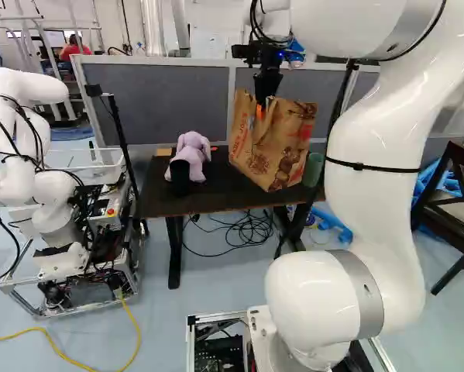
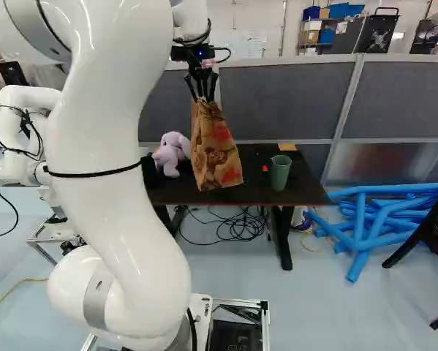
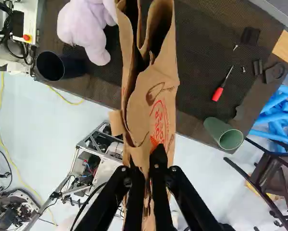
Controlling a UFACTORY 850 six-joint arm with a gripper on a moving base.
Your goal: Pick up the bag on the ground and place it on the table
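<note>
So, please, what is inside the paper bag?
Near the top of the paper bag, only brown inner sides and dark shadow show. Folded paper covers the bottom, so I cannot tell if anything is there.

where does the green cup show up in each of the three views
Left base view: green cup between the paper bag and the white arm.
Right base view: right of the paper bag, on the table.
Wrist view: at the table's edge, near the red screwdriver.
Shared landmark: the purple plush toy.
</note>
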